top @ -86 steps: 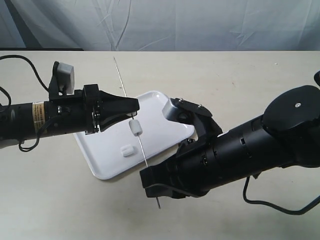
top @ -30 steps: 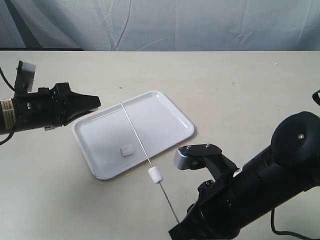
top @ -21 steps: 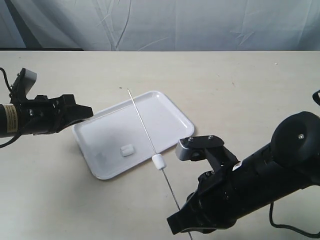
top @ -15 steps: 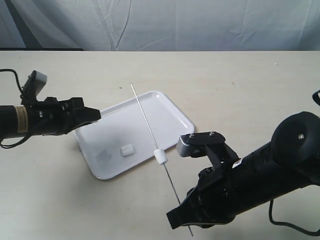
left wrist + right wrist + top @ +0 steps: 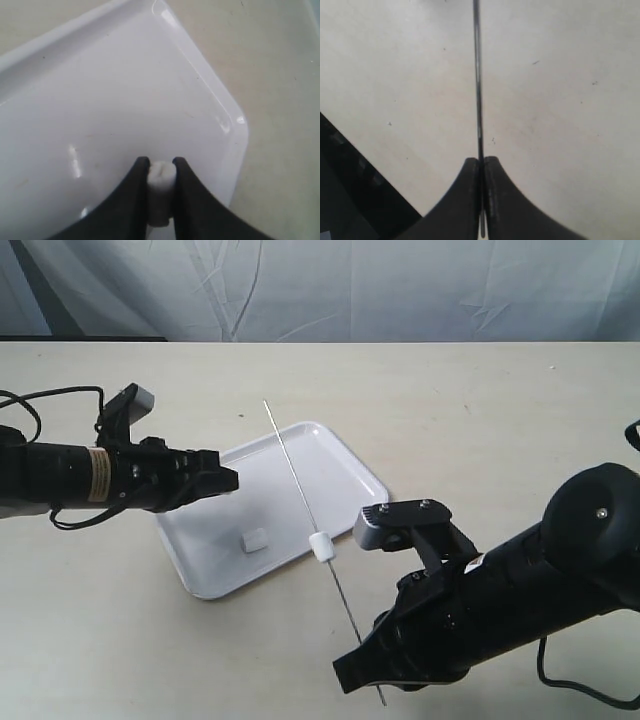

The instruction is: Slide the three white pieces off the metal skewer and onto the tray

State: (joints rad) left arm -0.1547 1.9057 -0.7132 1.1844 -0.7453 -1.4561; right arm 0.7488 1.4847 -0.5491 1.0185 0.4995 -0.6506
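Observation:
The white tray (image 5: 340,475) lies mid-table. One white piece (image 5: 255,537) rests on it. Another white piece (image 5: 322,548) sits threaded on the metal skewer (image 5: 295,475), which slants over the tray's right part, the piece hanging at the tray's near edge. My right gripper (image 5: 362,672) is shut on the skewer's near end; in the right wrist view the skewer (image 5: 478,90) runs out from between the pressed fingertips of the right gripper (image 5: 481,162). My left gripper (image 5: 230,481) hovers over the tray's left part, shut on a third white piece (image 5: 161,175) above the tray (image 5: 125,90).
A pale tabletop (image 5: 480,410) surrounds the tray, and a grey cloth backdrop (image 5: 350,290) hangs behind it. The bulky right arm (image 5: 520,590) fills the near right. The left arm's cable (image 5: 50,400) loops at the far left.
My left gripper has travelled rightward from the table's left side to over the tray, still carrying its piece. The right gripper and skewer shifted slightly up and right.

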